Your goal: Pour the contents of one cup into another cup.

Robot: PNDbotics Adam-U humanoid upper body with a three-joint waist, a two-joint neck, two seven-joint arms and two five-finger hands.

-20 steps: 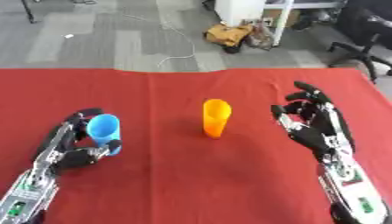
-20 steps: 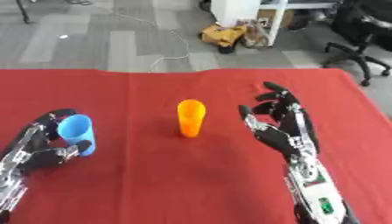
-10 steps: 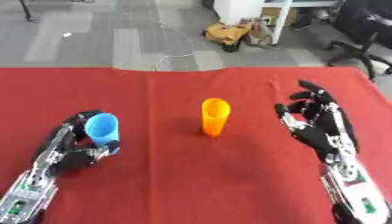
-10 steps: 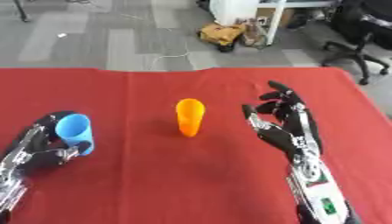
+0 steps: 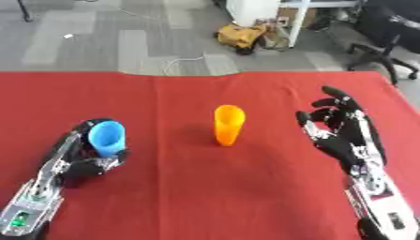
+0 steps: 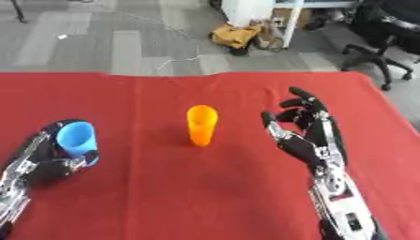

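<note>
An orange cup (image 5: 229, 124) stands upright near the middle of the red table (image 5: 205, 197). A blue cup (image 5: 108, 138) sits upright at the left, with my left hand (image 5: 79, 158) curled round it from behind and below. My right hand (image 5: 343, 133) hovers to the right of the orange cup, a short gap away, fingers half open and curved, palm facing the cup, holding nothing. I can see inside the blue cup.
The red table's far edge runs across the upper part of the view, with grey floor beyond. A yellow object (image 5: 240, 36), a white cabinet base (image 5: 254, 10) and a black office chair (image 5: 390, 33) stand on that floor.
My right hand has drifted slightly right, away from the orange cup. The left hand and both cups stay where they were.
</note>
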